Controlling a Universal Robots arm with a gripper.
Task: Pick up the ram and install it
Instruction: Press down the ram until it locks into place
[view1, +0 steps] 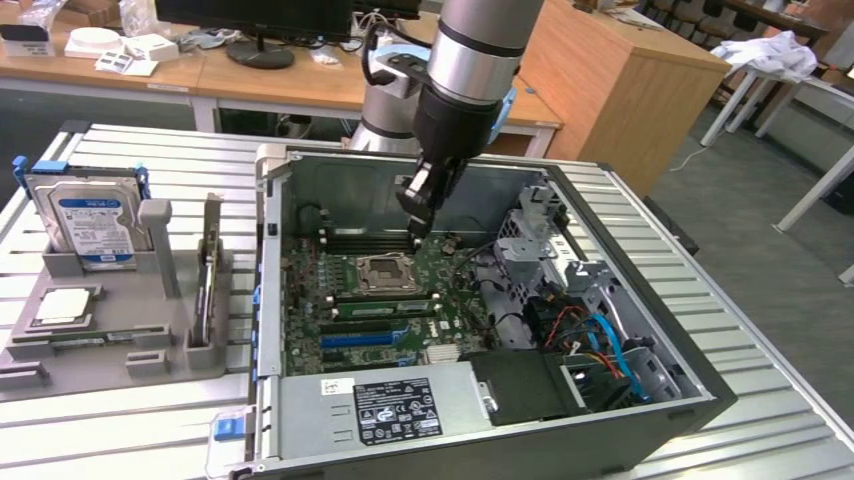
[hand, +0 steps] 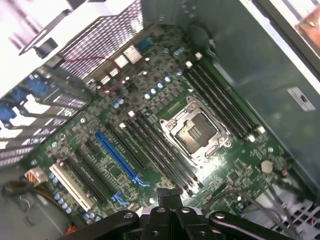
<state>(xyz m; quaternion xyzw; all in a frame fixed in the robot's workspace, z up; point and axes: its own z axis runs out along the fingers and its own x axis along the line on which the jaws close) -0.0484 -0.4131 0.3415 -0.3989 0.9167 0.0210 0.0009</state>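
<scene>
1. The arm comes in over the far edge of the slatted table. It reaches down into the open computer case, with the gripper pointing straight down.
2. The gripper hangs over the middle of the motherboard. It sits high over the motherboard, above the black memory slots on the near side of the CPU socket.
3. In the wrist view the gripper points down at the board. Its dark fingers are pressed together with no gap, and nothing shows gripped between them.
4. From the wrist, the tips sit over the end of the long slots beside the open socket. They do not touch the board.
5. The ram looks to be the thin stick lying low in a narrow holder. That holder is across the front part of the grey fixture, which sits on the table toward the exterior view's left. The stick is well apart from the gripper.
6. A hard drive stands upright at the fixture's far corner.
</scene>
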